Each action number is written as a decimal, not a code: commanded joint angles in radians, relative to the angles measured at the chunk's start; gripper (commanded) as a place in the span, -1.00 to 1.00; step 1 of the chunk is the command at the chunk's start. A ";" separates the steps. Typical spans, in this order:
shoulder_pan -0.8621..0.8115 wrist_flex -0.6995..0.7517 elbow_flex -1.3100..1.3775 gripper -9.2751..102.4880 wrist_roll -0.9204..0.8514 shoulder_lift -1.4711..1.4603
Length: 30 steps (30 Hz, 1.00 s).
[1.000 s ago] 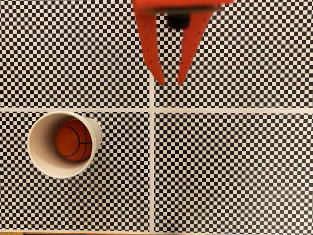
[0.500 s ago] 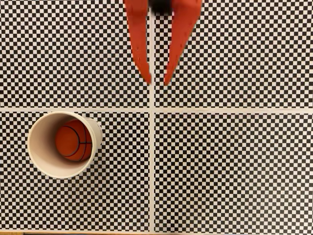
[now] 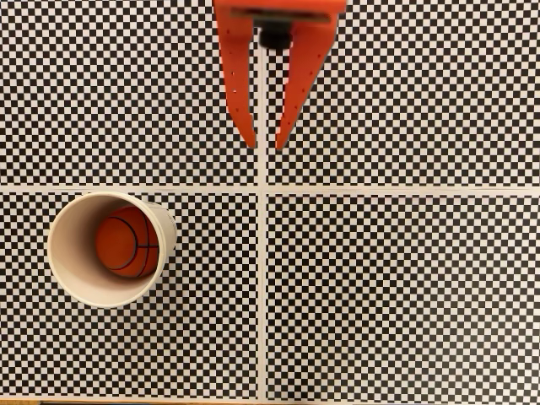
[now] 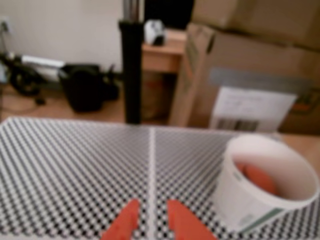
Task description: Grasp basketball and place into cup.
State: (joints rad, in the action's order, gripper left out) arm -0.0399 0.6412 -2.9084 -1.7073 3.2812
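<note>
The orange basketball [image 3: 126, 245] with black seams lies inside the cream-white cup [image 3: 72, 253], which stands upright at the left of the checkered table in the fixed view. In the wrist view the cup [image 4: 245, 200] is at the right with the basketball [image 4: 257, 177] showing inside it. My orange gripper [image 3: 265, 143] hangs at the top centre of the fixed view, well to the right of and beyond the cup, its fingers slightly apart and holding nothing. Its fingertips [image 4: 131, 212] show at the bottom of the wrist view.
The black-and-white checkered table [image 3: 405, 287] is crossed by pale lines [image 3: 262, 253]. In the wrist view a black post [image 4: 131, 70], cardboard boxes [image 4: 240, 65] and a wooden shelf stand beyond the table's far edge.
The gripper has shifted left across the top of the fixed view and its fingers have drawn closer together. Cup and basketball have not moved.
</note>
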 commanded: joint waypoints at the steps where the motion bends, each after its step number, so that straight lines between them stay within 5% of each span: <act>1: 0.000 -0.029 -0.034 -0.84 0.000 0.008; 22: -0.005 -0.037 -0.259 -0.84 0.028 0.008; 30: -0.011 0.095 -0.265 -0.84 0.026 0.008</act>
State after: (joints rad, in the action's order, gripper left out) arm -0.0399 0.6980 -3.1385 -1.6797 3.2812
